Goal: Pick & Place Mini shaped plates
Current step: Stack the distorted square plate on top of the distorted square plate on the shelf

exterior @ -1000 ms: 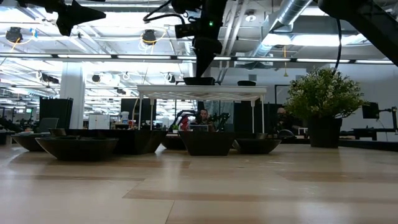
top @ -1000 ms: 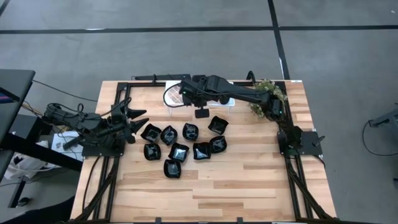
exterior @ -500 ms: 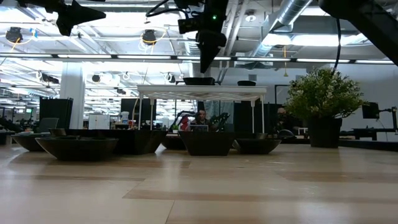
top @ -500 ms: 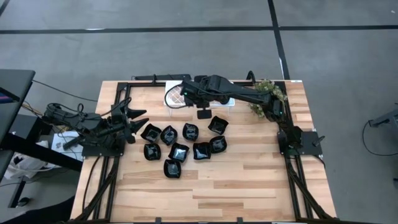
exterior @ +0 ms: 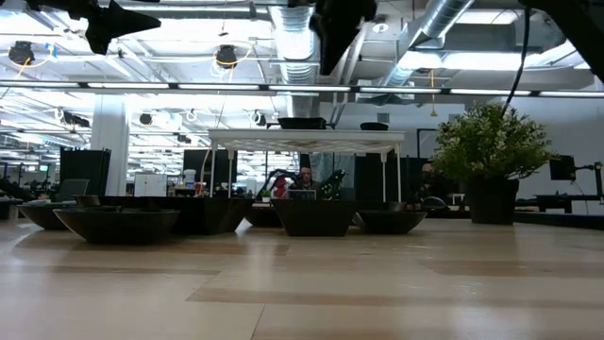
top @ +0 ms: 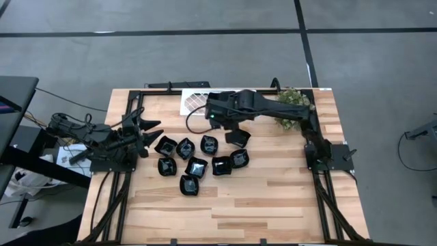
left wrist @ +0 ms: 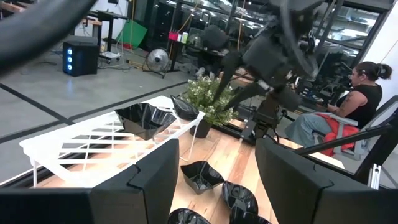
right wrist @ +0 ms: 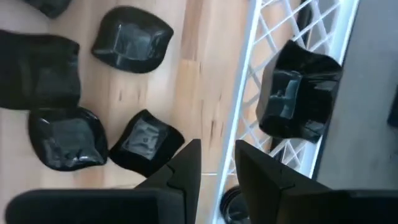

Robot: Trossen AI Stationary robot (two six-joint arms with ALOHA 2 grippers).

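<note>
The right tool [right wrist: 214, 163], fingers slightly parted and empty, hovers between the white rack [right wrist: 339, 68], where two plates sit delivered, and the plates [top: 198, 164] clustered on the surface [top: 273, 205], likely awaiting pickup; the left tool [top: 145, 131] waits open at the edge.

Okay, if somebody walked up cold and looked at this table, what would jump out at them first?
Probably the cluster of glossy black mini plates in the middle of the wooden table, with the right gripper hanging just above their far edge, empty. Next, the white lattice tray at the far edge, carrying two black plates, beside a small green plant. The left gripper waits at the table's left edge.
</note>
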